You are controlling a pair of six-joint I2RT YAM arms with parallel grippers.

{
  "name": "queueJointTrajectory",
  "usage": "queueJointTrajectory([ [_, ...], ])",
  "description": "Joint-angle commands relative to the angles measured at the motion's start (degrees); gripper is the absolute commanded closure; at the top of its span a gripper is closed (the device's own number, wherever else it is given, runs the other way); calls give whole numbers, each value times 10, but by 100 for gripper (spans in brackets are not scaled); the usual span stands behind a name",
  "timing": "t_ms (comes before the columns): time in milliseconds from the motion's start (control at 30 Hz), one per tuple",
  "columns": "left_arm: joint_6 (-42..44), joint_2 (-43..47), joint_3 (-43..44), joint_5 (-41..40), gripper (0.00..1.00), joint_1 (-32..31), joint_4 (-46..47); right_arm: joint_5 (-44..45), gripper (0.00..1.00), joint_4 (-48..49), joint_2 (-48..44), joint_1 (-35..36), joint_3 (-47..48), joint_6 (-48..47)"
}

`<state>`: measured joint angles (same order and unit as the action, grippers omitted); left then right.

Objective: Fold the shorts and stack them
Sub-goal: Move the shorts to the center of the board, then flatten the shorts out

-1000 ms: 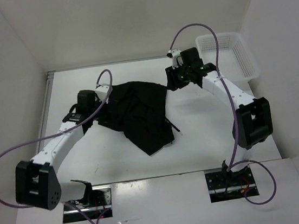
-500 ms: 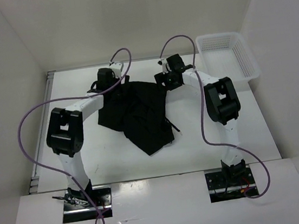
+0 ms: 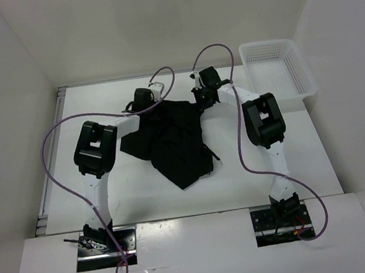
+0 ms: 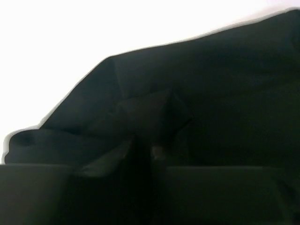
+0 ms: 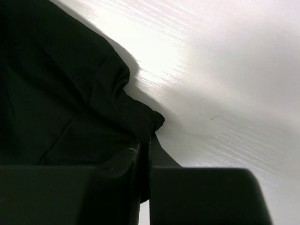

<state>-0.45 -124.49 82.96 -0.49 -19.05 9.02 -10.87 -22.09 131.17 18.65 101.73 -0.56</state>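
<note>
The black shorts (image 3: pixel 170 141) lie crumpled in the middle of the white table (image 3: pixel 109 192). My left gripper (image 3: pixel 137 107) is at their far left corner. In the left wrist view its jaws (image 4: pixel 143 151) stand nearly together with a fold of the dark shorts (image 4: pixel 220 93) pinched between them. My right gripper (image 3: pixel 200 99) is at the far right corner. In the right wrist view it (image 5: pixel 144 146) is shut on the bunched edge of the shorts (image 5: pixel 56 93), beside bare table (image 5: pixel 220 84).
A white mesh basket (image 3: pixel 279 65) stands at the far right corner of the table. White walls close in the table at the back and on both sides. Purple cables (image 3: pixel 57 145) loop over both arms.
Both arms have come down and reached to the far edge of the shorts. Both grippers, open before, have shut on the far corners.
</note>
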Motion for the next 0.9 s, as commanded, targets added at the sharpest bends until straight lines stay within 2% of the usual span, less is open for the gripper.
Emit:
queueJointTrajectory([
  [0, 4, -4, 26, 20, 82, -4, 20, 8, 96, 22, -11, 10, 11, -6],
  [33, 4, -4, 26, 20, 93, -9, 20, 14, 100, 22, -11, 10, 11, -6],
  [67, 4, 1, 26, 5, 100, -9, 20, 24, 100, 22, -19, 10, 17, -13],
  [233, 4, 104, 21, -29, 100, 21, 14, 77, 100, 12, -77, 10, 96, -57],
  [400, 4, 234, 63, -22, 100, 125, -86, 91, 100, -20, -151, -1, 177, -110],
  [567, 4, 346, 53, -5, 100, 196, -82, 110, 100, -20, -208, -6, 245, -136],
  [667, 4, 427, 28, 19, 100, 228, -82, 117, 100, -20, -250, -6, 236, -136],
  [733, 4, 466, -5, 44, 100, 240, -82, 103, 100, -26, -277, -6, 198, -136],
  [867, 4, 593, -156, 82, 100, 240, -109, 61, 100, -55, -367, -6, 109, -163],
])
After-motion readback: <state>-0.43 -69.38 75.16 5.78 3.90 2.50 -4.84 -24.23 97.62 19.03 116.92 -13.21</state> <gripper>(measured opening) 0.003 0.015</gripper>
